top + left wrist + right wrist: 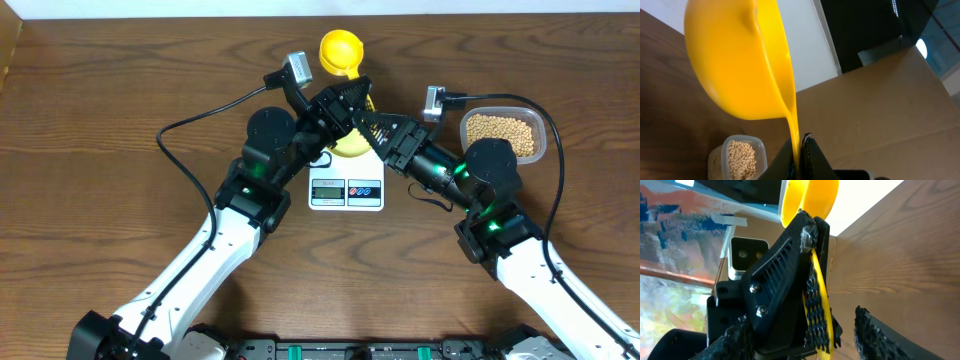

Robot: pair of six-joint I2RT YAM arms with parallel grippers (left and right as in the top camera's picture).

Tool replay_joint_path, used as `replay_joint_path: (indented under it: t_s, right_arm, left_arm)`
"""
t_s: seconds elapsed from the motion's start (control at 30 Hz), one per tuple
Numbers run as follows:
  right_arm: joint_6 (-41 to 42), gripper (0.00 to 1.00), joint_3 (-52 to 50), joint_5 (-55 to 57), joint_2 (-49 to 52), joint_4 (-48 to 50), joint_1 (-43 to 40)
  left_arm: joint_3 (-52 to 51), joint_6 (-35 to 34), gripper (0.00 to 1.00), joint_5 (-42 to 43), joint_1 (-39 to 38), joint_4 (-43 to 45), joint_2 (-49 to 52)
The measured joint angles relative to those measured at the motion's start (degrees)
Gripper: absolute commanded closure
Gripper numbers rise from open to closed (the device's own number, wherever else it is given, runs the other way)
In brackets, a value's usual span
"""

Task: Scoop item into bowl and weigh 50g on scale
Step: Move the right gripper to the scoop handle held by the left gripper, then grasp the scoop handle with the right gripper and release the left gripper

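My left gripper (343,100) is shut on the handle of a yellow scoop (340,50), held over the back of the table; no beans show in its cup. In the left wrist view the scoop (735,60) hangs above my jaws (801,150), which pinch its thin handle. My right gripper (376,126) is open, its fingers (807,337) on either side of the left gripper's fingers and the scoop handle (822,315). The pale yellow bowl (349,148) sits on the white scale (346,192), mostly hidden under both grippers. The beans (503,131) fill a clear tub.
The clear plastic tub (541,128) stands at the right back, behind my right arm; it also shows in the left wrist view (728,150). A black cable loops over the table at the left (175,160). A cardboard box (880,110) stands beyond the table.
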Motion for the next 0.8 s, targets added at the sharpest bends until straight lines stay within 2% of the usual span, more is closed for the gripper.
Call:
replay_joint_path:
  t_s: [0.13, 0.4, 0.6, 0.8]
  right_arm:
    - [0.33, 0.53, 0.00, 1.07, 0.00, 0.13, 0.00]
    - [0.81, 0.62, 0.00, 2.71, 0.00, 0.09, -0.20]
    - [0.81, 0.66, 0.00, 3.61, 0.00, 0.39, -0.74]
    - [0.81, 0.65, 0.00, 3.91, 0.00, 2.14, -0.74]
  left_arm:
    - [-0.02, 0.00, 0.93, -0.50, 0.00, -0.02, 0.00]
    - [0.00, 0.02, 0.93, -2.32, 0.00, -0.02, 0.00]
    - [0.00, 0.02, 0.93, -3.13, 0.00, -0.02, 0.00]
    - [0.00, 0.00, 0.93, -3.30, 0.00, 0.00, 0.00]
